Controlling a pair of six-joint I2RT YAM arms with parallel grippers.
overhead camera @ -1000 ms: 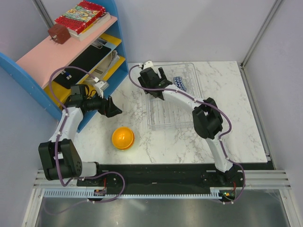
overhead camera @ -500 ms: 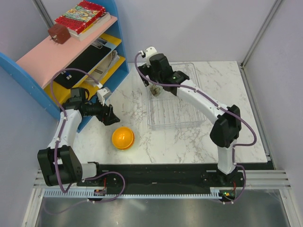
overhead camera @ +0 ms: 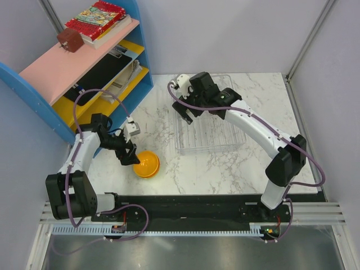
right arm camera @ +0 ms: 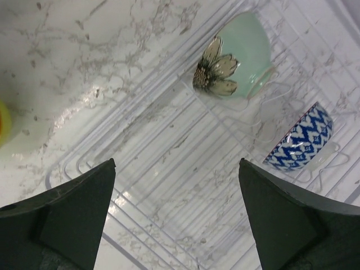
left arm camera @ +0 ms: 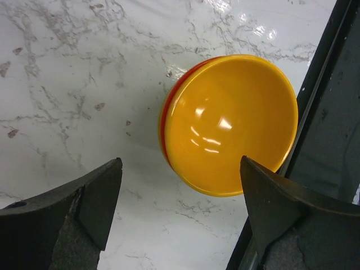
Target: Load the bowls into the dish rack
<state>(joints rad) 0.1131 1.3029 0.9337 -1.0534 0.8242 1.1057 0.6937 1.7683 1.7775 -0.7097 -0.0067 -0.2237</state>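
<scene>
As your left arm comes down from beside the blue-and-pink shelf unit [overhead camera: 56, 73], the left gripper [overhead camera: 128, 153] now sits at the left edge of the orange-yellow bowl [overhead camera: 147, 163]; a second ago it hung well apart from that bowl. In the left wrist view the left gripper [left arm camera: 180, 163] has its jaws spread wide and grips nothing, with the orange-yellow bowl [left arm camera: 230, 146] lying between and just beyond the fingertips. This bowl is nested in a red-orange bowl [left arm camera: 164, 121], of which only a thin rim shows. The stack stands on the marble table [overhead camera: 253, 169], left of the dish rack [overhead camera: 208, 135], and has not moved.

Your right arm has stretched out, its elbow swung to the right, and the right gripper [overhead camera: 185, 109] has shifted from the rack's far left corner to a point slightly nearer along its left side. In the right wrist view the right gripper [right arm camera: 175, 163] is likewise released, jaws wide and empty, above the bare prongs of the dish rack [right arm camera: 140, 185]. Beyond it, two bowls stand tilted on edge among the prongs: the pale green bowl [right arm camera: 242, 53] with a brown flower on its outside, and the blue-and-white bowl [right arm camera: 301, 138], near each other but not touching.
</scene>
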